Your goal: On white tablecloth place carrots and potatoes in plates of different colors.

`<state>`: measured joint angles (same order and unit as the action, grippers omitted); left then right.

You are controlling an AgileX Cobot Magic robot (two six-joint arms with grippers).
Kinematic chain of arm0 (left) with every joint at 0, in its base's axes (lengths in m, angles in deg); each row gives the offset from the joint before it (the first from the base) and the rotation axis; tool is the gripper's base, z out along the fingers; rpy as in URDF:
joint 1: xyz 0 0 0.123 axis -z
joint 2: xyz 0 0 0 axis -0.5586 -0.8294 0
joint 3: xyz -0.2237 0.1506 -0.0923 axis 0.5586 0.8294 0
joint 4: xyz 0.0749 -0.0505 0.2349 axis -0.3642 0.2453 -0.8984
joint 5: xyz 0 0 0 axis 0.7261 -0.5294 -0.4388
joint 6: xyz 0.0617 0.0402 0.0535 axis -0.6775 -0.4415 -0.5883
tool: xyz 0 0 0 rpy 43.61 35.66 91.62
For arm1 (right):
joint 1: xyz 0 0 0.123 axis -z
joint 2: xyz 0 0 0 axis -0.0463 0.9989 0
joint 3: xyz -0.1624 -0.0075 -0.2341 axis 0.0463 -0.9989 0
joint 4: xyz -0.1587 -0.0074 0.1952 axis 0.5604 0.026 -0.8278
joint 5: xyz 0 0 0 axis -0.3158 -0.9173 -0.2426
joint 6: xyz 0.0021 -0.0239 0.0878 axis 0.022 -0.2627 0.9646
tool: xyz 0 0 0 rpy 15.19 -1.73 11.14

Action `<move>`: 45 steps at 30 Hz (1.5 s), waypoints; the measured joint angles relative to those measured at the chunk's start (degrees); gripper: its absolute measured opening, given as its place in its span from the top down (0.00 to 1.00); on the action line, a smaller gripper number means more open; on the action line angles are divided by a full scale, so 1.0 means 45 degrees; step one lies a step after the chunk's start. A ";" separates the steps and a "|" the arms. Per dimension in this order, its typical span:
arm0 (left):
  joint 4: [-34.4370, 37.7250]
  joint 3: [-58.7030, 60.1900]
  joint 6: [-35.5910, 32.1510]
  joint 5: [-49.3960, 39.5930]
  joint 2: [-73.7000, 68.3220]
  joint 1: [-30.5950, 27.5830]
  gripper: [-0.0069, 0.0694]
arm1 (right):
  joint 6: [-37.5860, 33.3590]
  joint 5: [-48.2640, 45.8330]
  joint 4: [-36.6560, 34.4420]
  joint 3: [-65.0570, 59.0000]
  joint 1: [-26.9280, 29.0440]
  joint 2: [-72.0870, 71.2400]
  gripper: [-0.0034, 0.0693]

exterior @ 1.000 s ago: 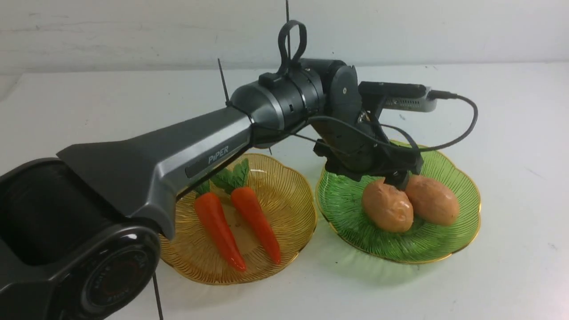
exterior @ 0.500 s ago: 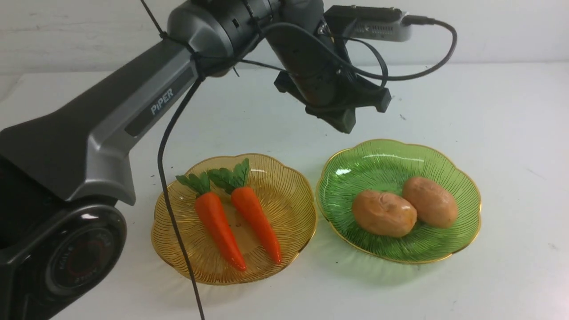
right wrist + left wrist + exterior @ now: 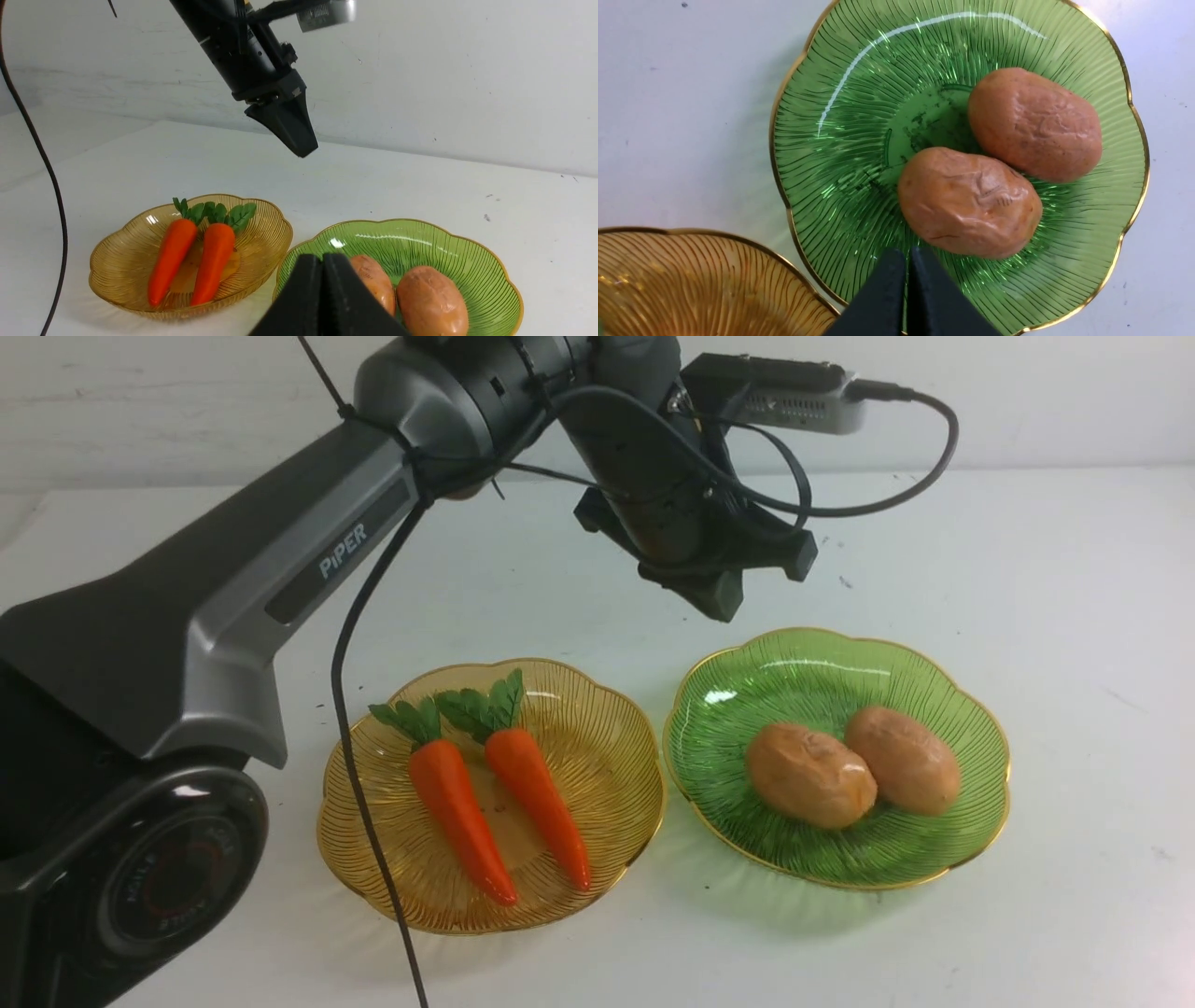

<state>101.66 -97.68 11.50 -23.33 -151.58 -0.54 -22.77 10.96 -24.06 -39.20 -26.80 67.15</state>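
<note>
Two orange carrots [image 3: 453, 807] [image 3: 537, 793] with green tops lie side by side in the amber plate [image 3: 607, 728]. Beside it on the white tablecloth [image 3: 1074, 616], the green plate [image 3: 747, 672] holds two tan potatoes [image 3: 810, 777] [image 3: 904, 761] that touch each other. My left gripper [image 3: 724, 605] hangs shut and empty well above the back edge of the green plate; in the left wrist view its gripper [image 3: 906, 254] shows pressed together at the bottom of the picture. My right gripper [image 3: 322, 259] is shut with nothing in it, low in front of the green plate [image 3: 467, 261].
A black cable [image 3: 359, 728] dangles from the left arm [image 3: 280, 569] in front of the amber plate's left side. A white wall [image 3: 1027, 392] bounds the table at the back.
The left gripper has lifted off the potatoes and risen well above the green plate. The nearer potato shifted slightly and now rests free against the other.
</note>
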 joint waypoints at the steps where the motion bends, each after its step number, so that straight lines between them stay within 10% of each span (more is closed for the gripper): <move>1: 0.0000 -0.0029 0.0000 0.0000 0.0017 0.0000 0.91 | -0.0009 0.0148 0.0000 -0.0206 0.0048 -0.0046 0.97; 16: -0.1309 -0.0054 -0.0688 -0.0078 0.3145 -0.0186 0.91 | -0.0013 0.0861 0.0029 -0.4070 0.4924 -0.1040 0.97; 27: -0.5673 0.6095 -0.1004 -0.0113 0.8546 -0.0327 0.91 | -0.0013 0.0915 0.0029 -0.4084 0.5052 -0.1040 0.97; 45: -0.6859 1.4624 0.1464 0.0349 1.6912 -0.2088 0.91 | -0.0024 0.0952 0.0029 -0.4084 0.6044 -0.1040 0.97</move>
<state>70.80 -31.87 18.09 -21.76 -75.47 -9.94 -22.87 15.24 -23.93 -57.58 0.40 62.48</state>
